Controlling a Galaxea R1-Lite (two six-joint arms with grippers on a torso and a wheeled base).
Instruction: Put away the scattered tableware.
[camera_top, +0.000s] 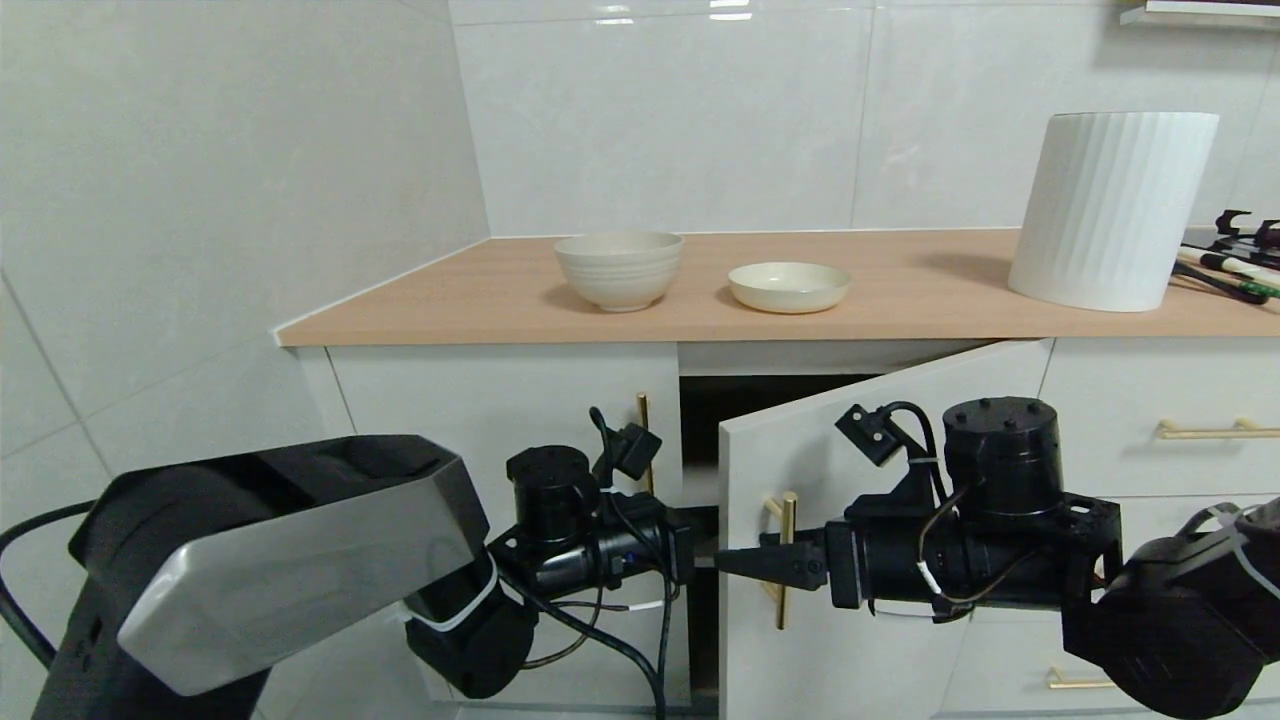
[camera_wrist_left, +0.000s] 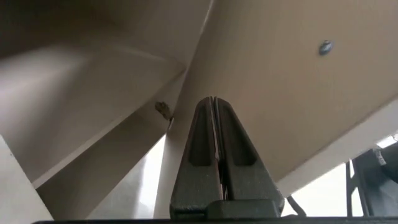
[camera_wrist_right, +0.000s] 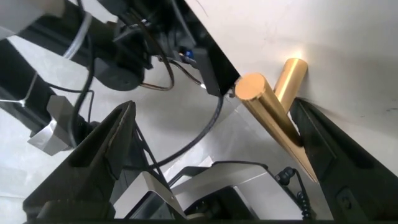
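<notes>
A cream bowl (camera_top: 619, 268) and a shallow cream dish (camera_top: 789, 286) stand on the wooden counter (camera_top: 480, 295). Below them, the white cabinet door (camera_top: 850, 440) hangs partly open. My right gripper (camera_top: 737, 562) (camera_wrist_right: 211, 112) is open, and the door's gold handle (camera_top: 788, 540) (camera_wrist_right: 268, 102) lies between its fingers, close to one finger (camera_wrist_right: 323, 149). My left gripper (camera_wrist_left: 213, 102) is shut with nothing in it. It sits inside the gap behind the door, facing the door's inner side (camera_wrist_left: 286, 74).
A tall white ribbed container (camera_top: 1112, 210) stands on the counter at the right, with utensils (camera_top: 1225, 268) beyond it. The left cabinet door (camera_top: 500, 410) is closed and drawers (camera_top: 1180, 400) lie to the right. A tiled wall bounds the left side.
</notes>
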